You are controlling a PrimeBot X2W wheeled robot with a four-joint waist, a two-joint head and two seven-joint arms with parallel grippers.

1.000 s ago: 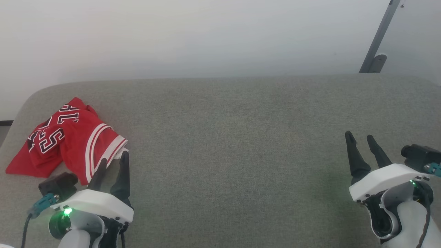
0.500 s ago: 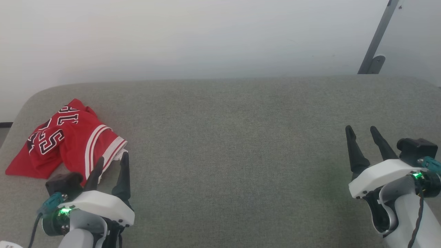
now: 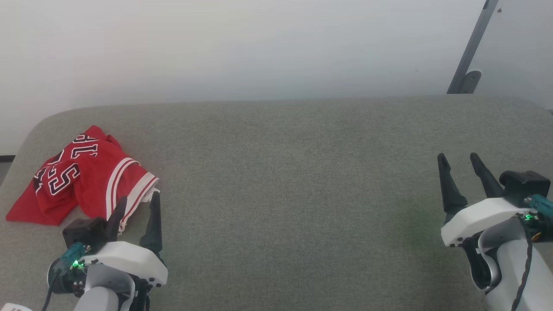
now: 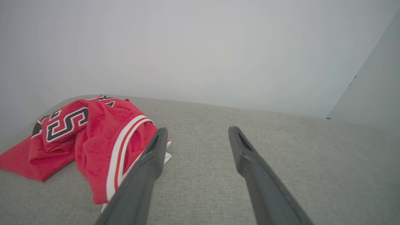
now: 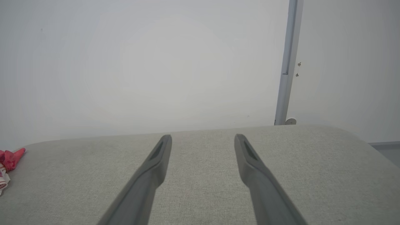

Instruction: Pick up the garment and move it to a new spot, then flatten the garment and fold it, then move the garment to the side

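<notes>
Where the desk (image 3: 276, 181) rounds off at its far left corner, the jersey (image 3: 86, 177) lies in a crumpled heap on the grey woven cover. Red cloth, black letters and numerals outlined in white facing up on the far left part, partly folded under. A white-and-red striped band curves across the right side of the heap; a scrap of white fabric shows at its near right edge.

Left fingers (image 3: 153, 220): released, spread wide, pointing away from the robot. They sit just at the near right edge of the jersey. From the head view the left-hand one overlaps the striped band; whether it touches the cloth I cannot tell. From the left wrist view the jersey (image 4: 93, 137) sits left of centre, the left fingers (image 4: 150, 162) with one tip in front of the striped band and the other over bare grey cover; grey cover shows between the two.

Right fingers (image 3: 449, 190): released as well, spread wide, near the right edge of the desk, well apart from the jersey. From the right wrist view the right fingers (image 5: 150, 168) point across bare grey cover toward the far edge, and a small red-and-white corner of the jersey (image 5: 9, 157) shows at the far left.

Green light (image 3: 77, 263) lit on the left wrist. Pale wall (image 3: 259, 43) behind the desk. Grey metal post (image 3: 468, 52) leaning at the far right.
</notes>
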